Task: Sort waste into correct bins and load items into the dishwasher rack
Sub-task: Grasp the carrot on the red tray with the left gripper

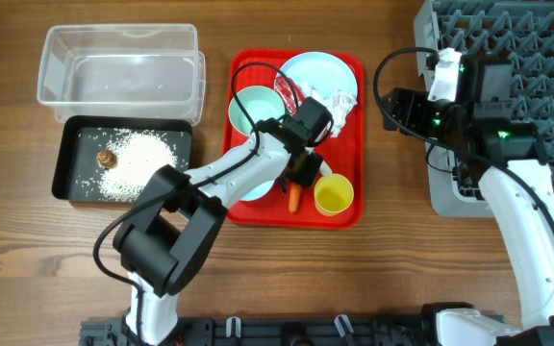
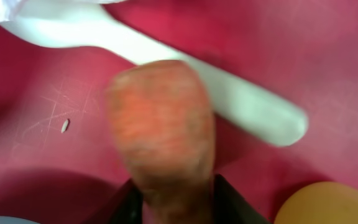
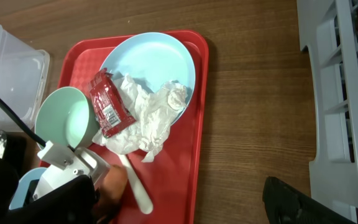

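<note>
the left gripper [image 1: 302,179], mid-frame, looks closed on one end of the carrot [image 2: 161,127], low on the red tray [image 1: 349,219]. pinched at one end only, the carrot may pivot loose and fall against the spoon [image 2: 247,109] or yellow cup [image 1: 334,195]. the right gripper is wide open.

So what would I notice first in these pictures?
The bright red tray in the middle stands out most. Over it, the left gripper pinches an orange carrot. To the left, white rice lies piled in the black bin.
</note>
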`<state>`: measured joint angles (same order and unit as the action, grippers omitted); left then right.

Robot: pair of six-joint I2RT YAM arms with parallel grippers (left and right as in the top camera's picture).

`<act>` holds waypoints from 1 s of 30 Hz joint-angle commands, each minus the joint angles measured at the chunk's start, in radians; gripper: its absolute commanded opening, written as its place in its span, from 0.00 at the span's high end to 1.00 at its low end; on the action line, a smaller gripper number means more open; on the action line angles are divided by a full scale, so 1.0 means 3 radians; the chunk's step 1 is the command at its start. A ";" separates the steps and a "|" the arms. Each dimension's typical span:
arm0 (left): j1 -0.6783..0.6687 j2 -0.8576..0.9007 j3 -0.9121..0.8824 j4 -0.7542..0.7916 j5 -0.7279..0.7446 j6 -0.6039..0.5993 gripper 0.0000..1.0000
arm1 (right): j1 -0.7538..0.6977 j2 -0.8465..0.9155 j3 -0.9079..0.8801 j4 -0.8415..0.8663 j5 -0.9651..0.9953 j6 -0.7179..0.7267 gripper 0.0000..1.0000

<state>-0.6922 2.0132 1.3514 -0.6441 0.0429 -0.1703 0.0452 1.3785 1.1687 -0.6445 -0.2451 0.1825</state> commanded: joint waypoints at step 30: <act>0.0409 -0.0693 0.0481 -0.0417 -0.0095 -0.0163 0.78 | 0.0004 0.0019 0.0050 0.0008 0.0047 0.0000 0.10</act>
<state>-0.6216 1.8996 1.4658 -0.7498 0.0273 -0.1799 0.0452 1.3785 1.1687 -0.6445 -0.2451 0.1825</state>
